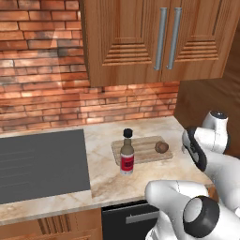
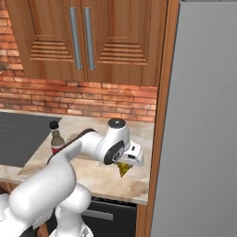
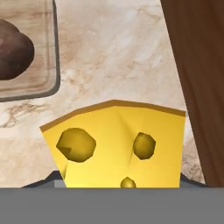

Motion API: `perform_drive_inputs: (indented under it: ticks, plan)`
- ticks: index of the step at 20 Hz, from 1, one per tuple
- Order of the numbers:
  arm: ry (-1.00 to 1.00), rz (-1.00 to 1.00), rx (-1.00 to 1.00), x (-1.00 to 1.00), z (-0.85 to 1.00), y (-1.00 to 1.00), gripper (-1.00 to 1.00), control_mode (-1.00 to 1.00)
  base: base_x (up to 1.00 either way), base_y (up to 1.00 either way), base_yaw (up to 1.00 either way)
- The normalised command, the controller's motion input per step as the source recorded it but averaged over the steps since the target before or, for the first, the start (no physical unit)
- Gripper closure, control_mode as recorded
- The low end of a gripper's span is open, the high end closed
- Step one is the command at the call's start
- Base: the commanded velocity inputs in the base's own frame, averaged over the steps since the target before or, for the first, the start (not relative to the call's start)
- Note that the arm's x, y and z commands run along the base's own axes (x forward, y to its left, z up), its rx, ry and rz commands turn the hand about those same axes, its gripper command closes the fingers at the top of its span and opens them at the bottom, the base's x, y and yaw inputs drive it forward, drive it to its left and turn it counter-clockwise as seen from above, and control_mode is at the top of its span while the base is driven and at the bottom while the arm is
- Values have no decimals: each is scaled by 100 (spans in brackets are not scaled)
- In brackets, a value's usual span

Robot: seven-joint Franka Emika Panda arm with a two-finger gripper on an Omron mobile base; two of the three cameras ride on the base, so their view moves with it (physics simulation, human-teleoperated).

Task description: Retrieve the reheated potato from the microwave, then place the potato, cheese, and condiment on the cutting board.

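Note:
My gripper (image 2: 124,165) is shut on the cheese (image 2: 123,170), a yellow wedge with holes that hangs above the marble counter just right of the cutting board (image 1: 143,151). In the hand view the cheese (image 3: 118,144) covers the fingertips, with the cutting board (image 3: 41,83) at the upper left. On that board lies the brown potato (image 1: 161,147), also seen as the potato (image 3: 13,50) from the hand. The condiment (image 1: 127,158) stands upright on the counter, off the board's front left corner; the right base view has the condiment (image 2: 56,138) behind my arm. The microwave is out of view.
A dark grey cooktop (image 1: 42,164) lies left of the bottle. Wooden wall cabinets (image 1: 154,37) hang above the counter, with brick behind. A tall wooden panel (image 2: 162,115) and a grey fridge side (image 2: 203,120) close off the counter's right end, near the cheese.

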Motion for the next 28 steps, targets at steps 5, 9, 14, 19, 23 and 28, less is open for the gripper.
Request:
perform_drive_inputs:
  ticks: [5,9,14,19,23,28]
  plan:
    - [0,11,10,-2,78,47,100,-100,0,0,0]
    - [0,12,10,4,61,52,100,-100,0,0,0]
    - [0,11,9,17,48,49,100,-100,0,0,0]
    - [2,8,4,37,12,50,100,-100,0,0,0]
    - [4,3,0,66,0,41,100,-100,0,0,0]
    - [4,2,1,57,0,31,100,-100,0,0,0]
